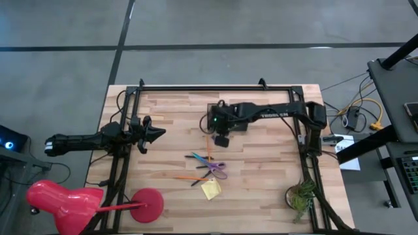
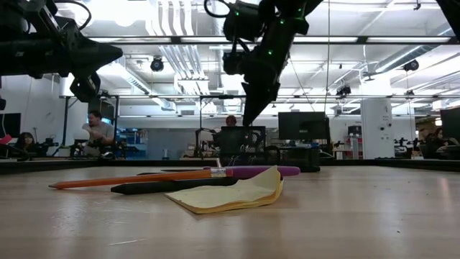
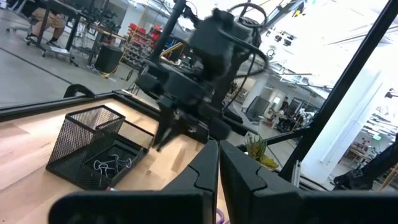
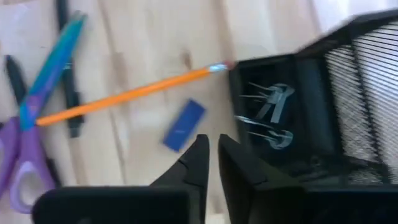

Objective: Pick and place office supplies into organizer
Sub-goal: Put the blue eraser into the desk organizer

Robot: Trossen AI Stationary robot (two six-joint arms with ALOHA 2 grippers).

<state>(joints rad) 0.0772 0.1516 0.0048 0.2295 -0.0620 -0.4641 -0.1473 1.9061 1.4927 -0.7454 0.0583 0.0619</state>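
The black mesh organizer (image 1: pixel 211 109) (image 3: pixel 93 146) stands mid-table, with metal clips (image 4: pixel 267 99) lying in its low tray. My right gripper (image 1: pixel 222 140) (image 4: pixel 211 144) hovers just in front of it, pointing down, slightly open and empty. An orange pencil (image 4: pixel 124 96) lies with its eraser end at the organizer's low wall. Nearer lie the purple-handled scissors (image 1: pixel 215 168) (image 4: pixel 31 124), dark pens (image 2: pixel 172 186), a second orange pencil (image 2: pixel 129 180) and the yellow sticky pad (image 1: pixel 210 189) (image 2: pixel 230 194). A small blue block (image 4: pixel 183 124) lies below the right gripper. My left gripper (image 1: pixel 153 134) waits shut at the table's left, raised.
A small green plant (image 1: pixel 300 196) stands at the near right corner. A pink object (image 1: pixel 65 199) on a round base sits at the near left corner, partly off the table. A black frame (image 1: pixel 215 87) runs along the far edge and sides. Bare wood lies right of the supplies.
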